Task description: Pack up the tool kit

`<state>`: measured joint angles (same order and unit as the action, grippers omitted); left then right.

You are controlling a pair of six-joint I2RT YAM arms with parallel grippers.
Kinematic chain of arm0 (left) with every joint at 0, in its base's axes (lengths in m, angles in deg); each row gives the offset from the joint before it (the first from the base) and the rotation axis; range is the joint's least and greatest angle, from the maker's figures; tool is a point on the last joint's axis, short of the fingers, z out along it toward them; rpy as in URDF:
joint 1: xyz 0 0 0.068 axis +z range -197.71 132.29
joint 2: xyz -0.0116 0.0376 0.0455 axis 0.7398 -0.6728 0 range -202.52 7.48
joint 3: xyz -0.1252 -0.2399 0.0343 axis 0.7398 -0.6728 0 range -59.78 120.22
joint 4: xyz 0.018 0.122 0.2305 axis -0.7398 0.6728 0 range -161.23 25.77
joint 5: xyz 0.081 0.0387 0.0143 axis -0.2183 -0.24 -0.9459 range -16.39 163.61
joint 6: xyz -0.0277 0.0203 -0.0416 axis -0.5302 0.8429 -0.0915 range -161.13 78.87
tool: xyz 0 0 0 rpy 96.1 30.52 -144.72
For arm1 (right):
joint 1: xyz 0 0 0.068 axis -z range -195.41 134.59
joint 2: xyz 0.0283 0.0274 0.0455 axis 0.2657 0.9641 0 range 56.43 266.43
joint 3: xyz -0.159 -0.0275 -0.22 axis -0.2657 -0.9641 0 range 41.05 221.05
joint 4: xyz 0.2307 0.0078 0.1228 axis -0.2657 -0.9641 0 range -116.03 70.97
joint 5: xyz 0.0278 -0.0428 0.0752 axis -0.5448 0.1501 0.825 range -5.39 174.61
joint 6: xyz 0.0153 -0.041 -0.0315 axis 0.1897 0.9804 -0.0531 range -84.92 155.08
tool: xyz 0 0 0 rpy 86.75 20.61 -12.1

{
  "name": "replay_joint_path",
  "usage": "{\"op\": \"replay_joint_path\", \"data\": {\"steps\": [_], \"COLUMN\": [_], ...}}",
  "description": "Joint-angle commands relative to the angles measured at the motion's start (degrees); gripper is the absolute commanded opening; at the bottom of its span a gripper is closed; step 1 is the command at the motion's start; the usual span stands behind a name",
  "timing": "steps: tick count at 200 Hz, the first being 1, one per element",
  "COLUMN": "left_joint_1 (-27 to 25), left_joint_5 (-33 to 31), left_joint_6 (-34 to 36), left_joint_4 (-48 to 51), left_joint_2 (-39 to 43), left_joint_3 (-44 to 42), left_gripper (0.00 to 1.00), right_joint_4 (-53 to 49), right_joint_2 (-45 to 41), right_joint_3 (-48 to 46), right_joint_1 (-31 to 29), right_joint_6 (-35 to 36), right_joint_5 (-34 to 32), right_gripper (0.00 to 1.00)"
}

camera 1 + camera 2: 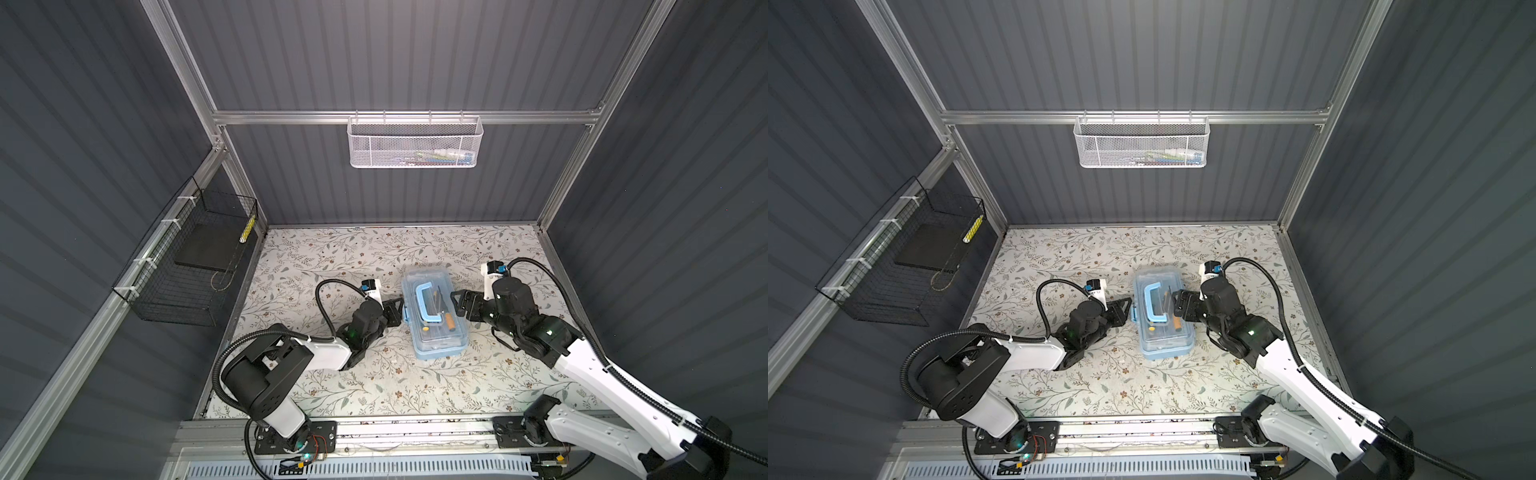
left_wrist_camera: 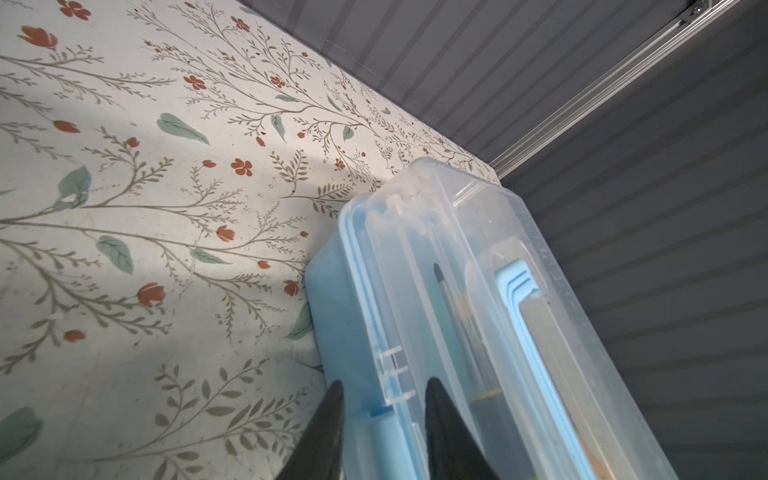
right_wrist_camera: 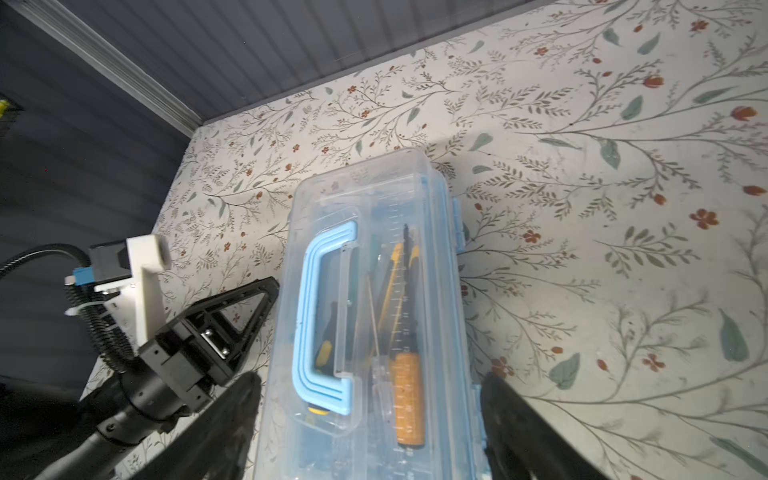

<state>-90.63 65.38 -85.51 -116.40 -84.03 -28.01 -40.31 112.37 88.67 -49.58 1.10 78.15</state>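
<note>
- light-blue rectangular plastic box [image 1: 432, 340] with a clear lid rests near the middle of the floral-patterned tabletop [image 1: 332, 257]; its long axis runs roughly from 12 to 6 o'clock; the lid lies down over the base
- sky-blue c-shaped handle [image 3: 302, 316] lies flat in the lid's recess; under the clear plastic an orange-handled tool [image 3: 409, 395] and slim yellow-and-black tools lie lengthwise inside
- left gripper [image 2: 384, 395] sits at the box's 9 o'clock side; its black fingers [image 2: 328, 415] stand a narrow gap apart with the lid's rim and a small clear tab between them; whether they press on the rim i cannot tell
- right gripper [image 3: 370, 378] sits at the box's 3 o'clock side, jaws spread wide; in the right wrist view the box shows between its two fingers; it has hold of nothing that i can make out, and the box sits on the table
- white perforated-metal basket [image 1: 374, 145] hangs on the back rail at 12 o'clock, small items dim inside
- black wire basket [image 1: 174, 299] hangs on the wall at 9 o'clock; it holds a dark flat slab [image 1: 203, 249] and a yellow patterned stick [image 1: 246, 230]
</note>
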Motion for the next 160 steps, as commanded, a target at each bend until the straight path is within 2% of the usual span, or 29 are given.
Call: {"op": "replay_joint_path", "data": {"steps": [1, 9, 38, 57, 101, 160], "left_joint_1": [1.71, 1.86, 2.11, 2.65, 2.75, 2.75], "left_joint_5": [5.08, 5.25, -0.18, -0.10, 4.79, 11.76], "left_joint_6": [-2.87, -2.66, -1.66, -0.36, -0.83, -3.31], "left_joint_4": [10.03, 15.52, 50.21, 61.78, 68.08, 60.37], "left_joint_2": [2.30, 3.82, 5.55, 4.68, 4.31, 4.40], "left_joint_3": [4.12, 6.32, 21.23, 27.22, 28.97, 24.68], "left_gripper": [0.35, 0.36, 0.42, 0.43, 0.39, 0.38], "right_joint_4": [-7.04, -7.57, -9.88, -10.32, -10.36, -8.88], "right_joint_2": [1.93, 2.53, 4.56, 5.37, 6.97, 7.82], "right_joint_3": [2.95, 3.26, 4.99, 5.55, 5.49, 4.67], "right_joint_1": [2.42, 3.60, 7.08, 8.20, 10.42, 11.96], "right_joint_6": [0.47, 0.51, 0.93, 1.28, 1.37, 1.80], "right_joint_5": [-1.33, -1.10, 0.89, 1.22, 3.15, 6.01], "right_gripper": [0.82, 0.81, 0.81, 0.81, 0.81, 0.81]}}
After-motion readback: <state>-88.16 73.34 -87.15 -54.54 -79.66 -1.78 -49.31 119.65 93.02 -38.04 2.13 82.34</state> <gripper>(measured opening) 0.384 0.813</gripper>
